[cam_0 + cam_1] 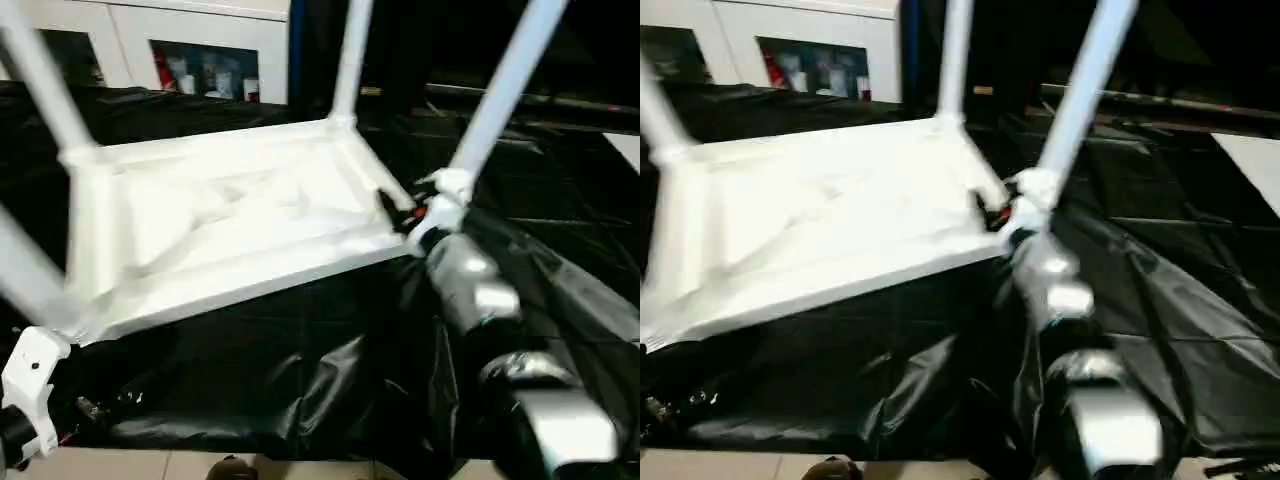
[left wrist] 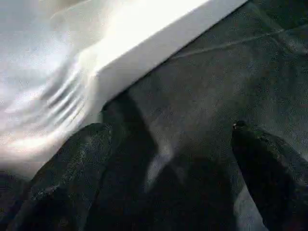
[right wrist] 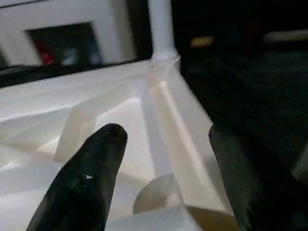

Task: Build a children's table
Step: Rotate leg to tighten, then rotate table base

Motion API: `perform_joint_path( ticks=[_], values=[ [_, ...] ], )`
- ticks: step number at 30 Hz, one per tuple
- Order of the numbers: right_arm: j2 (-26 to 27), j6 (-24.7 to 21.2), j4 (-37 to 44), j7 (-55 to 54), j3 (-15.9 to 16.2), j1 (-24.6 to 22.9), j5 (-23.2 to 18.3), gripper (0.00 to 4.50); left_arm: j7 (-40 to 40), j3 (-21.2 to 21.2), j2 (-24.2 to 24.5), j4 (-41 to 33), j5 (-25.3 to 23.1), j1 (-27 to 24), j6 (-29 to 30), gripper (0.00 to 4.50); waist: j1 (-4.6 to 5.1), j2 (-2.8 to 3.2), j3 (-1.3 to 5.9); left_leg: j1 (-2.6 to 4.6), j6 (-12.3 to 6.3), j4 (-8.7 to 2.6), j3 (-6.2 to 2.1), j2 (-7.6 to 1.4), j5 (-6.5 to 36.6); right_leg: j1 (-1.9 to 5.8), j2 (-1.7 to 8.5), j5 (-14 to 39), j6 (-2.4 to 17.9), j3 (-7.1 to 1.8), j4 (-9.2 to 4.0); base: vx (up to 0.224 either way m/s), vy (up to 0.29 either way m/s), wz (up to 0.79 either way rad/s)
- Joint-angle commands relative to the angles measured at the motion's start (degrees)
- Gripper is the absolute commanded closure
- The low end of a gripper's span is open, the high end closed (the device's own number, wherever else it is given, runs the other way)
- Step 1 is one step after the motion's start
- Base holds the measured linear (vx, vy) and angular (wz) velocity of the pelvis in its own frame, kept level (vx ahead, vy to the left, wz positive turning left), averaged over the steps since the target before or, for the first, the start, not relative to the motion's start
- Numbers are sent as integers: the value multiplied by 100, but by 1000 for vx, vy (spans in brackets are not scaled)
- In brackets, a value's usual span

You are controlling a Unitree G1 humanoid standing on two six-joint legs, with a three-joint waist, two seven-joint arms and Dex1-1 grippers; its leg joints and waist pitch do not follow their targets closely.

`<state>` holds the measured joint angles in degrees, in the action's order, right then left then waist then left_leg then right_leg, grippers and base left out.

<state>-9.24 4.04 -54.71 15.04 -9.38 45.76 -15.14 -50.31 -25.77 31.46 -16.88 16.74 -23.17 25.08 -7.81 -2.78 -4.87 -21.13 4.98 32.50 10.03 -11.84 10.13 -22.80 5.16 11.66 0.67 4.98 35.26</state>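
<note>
Right gripper (image 3: pixel 163 159): fingers spread, straddling tabletop (image 1: pixel 230 220) rim beside near leg (image 1: pixel 505 90).
Left gripper (image 2: pixel 168 159): spread, empty, just below tabletop edge.
Risk: upturned table could slide across black cover (image 1: pixel 300 370) if nudged.

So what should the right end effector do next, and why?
Probably close the right end effector on the table top rim: its fingers stand open astride it, and four legs rise from the upturned top, so turning it over seems next.
</note>
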Motion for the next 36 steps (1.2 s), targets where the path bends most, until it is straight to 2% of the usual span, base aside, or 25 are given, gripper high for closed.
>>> perform_joint_path(
  ticks=[1, 5, 8, 11, 13, 15, 16, 18, 19, 21, 23, 25, 27, 28, 30, 31, 32, 33, 34, 35, 36],
  values=[
    [-362, 256, -371, -106, -254, 175, 53, 136, -2, -193, 18, 95, 138, -106, -142, 1, 54, 134, 281, 95, -42, -396, -4, -133, 1359, 195, 252, 676, 927, -328, -358, 0, 0, 0],
    [-622, 402, -712, 7, -304, 325, 99, 136, -98, -368, 37, 184, 277, -213, -312, 1, 25, 133, 293, 82, -150, -361, 5, -120, 1209, 207, 226, 357, 1062, -308, -328, 0, 0, 0],
    [-804, 528, -953, 211, -280, 377, 161, 136, -157, -544, 69, 305, 351, -214, -508, 1, 30, 136, 291, 70, -182, -359, 4, -118, 1273, 219, 228, 418, 1098, -306, -342, 0, 0, 0],
    [-795, 388, -806, 1131, -92, 185, 130, 136, -129, -757, -109, 178, 867, 259, -615, 1, 26, 149, 301, 80, -242, -352, 5, -131, 1364, 228, 237, 450, 1213, -313, -341, 0, 0, 0],
    [-735, 395, -675, 1458, 85, 25, 205, 136, -51, -739, -192, 53, 1162, 539, -518, 1, -3, 168, 301, 64, -239, -352, 2, -145, 1316, 244, 233, 367, 1307, -304, -318, 0, 0, 0],
    [-696, 427, -598, 1566, 181, -80, 265, 136, -3, -680, -219, -4, 1269, 693, -486, 1, -16, 154, 310, 52, -228, -340, 2, -152, 1228, 250, 233, 295, 1365, -299, -286, 0, 0, 0],
    [-652, 462, -445, 1309, 320, -301, 423, 136, 30, -458, -271, -21, 1321, 1012, -477, 1, -13, 148, 310, 48, -232, -343, 2, -155, 1221, 249, 234, 310, 1373, -299, -287, 0, 0, 0],
    [-633, 487, -358, 1046, 367, -466, 515, 136, 61, -259, -329, 21, 1323, 1274, -485, 1, -41, 157, 316, 83, -139, -332, 11, -150, 1219, 219, 247, 461, 1353, -312, -289, 0, 0, 0],
    [-630, 525, -307, 1066, 380, -540, 529, 136, 91, -171, -360, 64, 1302, 1383, -496, 1, -32, 144, 313, 53, -92, -350, -4, -147, 1291, 244, 255, 603, 1300, -315, -297, 0, 0, 0],
    [-649, 470, -6, 1212, 419, -779, 585, 136, 229, 24, -434, 275, 1145, 1692, -564, 1, -15, 185, 307, 59, -46, -351, -11, -138, 1467, 231, 258, 773, 1247, -326, -310, 0, 0, 0],
    [-661, 437, 93, 1235, 429, -846, 600, 136, 268, 67, -453, 340, 1092, 1766, -581, 1, -15, 168, 297, 73, -29, -353, -12, -130, 1564, 222, 263, 961, 1124, -344, -345, 0, 0, 0],
    [-693, 313, 295, 1270, 425, -975, 588, 136, 292, 163, -490, 377, 1090, 1861, -590, 1, 4, 146, 305, 49, -26, -360, -29, -126, 1465, 247, 271, 990, 1055, -347, -347, 0, 0, 0],
    [-741, 142, 498, 1128, 430, -1125, 626, 136, 290, 306, -573, 250, 1284, 1964, -455, 1, 7, 156, 310, 62, -18, -353, -27, -127, 1373, 233, 254, 876, 1070, -352, -338, 0, 0, 0],
    [-765, 25, 599, 747, 428, -1252, 741, 136, 228, 561, -643, -60, 1652, 2069, -93, 1, 20, 128, 315, 59, -4, -348, -19, -121, 1302, 235, 245, 759, 1118, -356, -314, 0, 0, 0],
    [-750, 23, 605, 482, 401, -1297, 799, 136, 195, 721, -674, -257, 1888, 2126, 140, 1, 3, 136, 328, 80, 20, -332, -12, -113, 1197, 213, 232, 580, 1176, -356, -286, 0, 0, 0],
    [-721, 25, 633, 180, 353, -1336, 848, 136, 138, 894, -675, -431, 2150, 2199, 386, 1, 10, 97, 335, 83, 12, -323, 7, -108, 1203, 209, 224, 544, 1182, -359, -286, 0, 0, 0],
    [-716, 23, 642, 127, 344, -1344, 856, 136, 125, 925, -674, -460, 2196, 2213, 429, 1, -3, 109, 334, 91, 9, -321, 7, -104, 1194, 200, 218, 544, 1184, -359, -280, 0, 0, 0],
    [-687, 49, 633, -129, 262, -1337, 857, 136, 70, 1057, -667, -567, 2345, 2273, 582, 1, 5, 78, 324, 77, 0, -324, 16, -100, 1221, 202, 214, 589, 1161, -362, -288, 0, 0, 0],
    [-625, 3, 712, -549, 106, -1353, 869, 136, -54, 1279, -647, -702, 2592, 2381, 820, 1, -9, 85, 315, 83, 34, -329, 18, -93, 1264, 194, 219, 720, 1099, -369, -291, 0, 0, 0],
    [-600, -19, 765, -740, 51, -1371, 893, 136, -100, 1373, -644, -752, 2680, 2430, 904, 1, -8, 66, 316, 95, 76, -337, 16, -94, 1288, 188, 223, 845, 1021, -373, -297, 0, 0, 0],
    [-600, -19, 765, -740, 51, -1371, 893, 136, -100, 1373, -644, -752, 2680, 2430, 904, 1, -7, 73, 320, 96, 89, -334, 17, -91, 1297, 186, 218, 863, 992, -374, -293, 0, 0, 0]
  ],
)
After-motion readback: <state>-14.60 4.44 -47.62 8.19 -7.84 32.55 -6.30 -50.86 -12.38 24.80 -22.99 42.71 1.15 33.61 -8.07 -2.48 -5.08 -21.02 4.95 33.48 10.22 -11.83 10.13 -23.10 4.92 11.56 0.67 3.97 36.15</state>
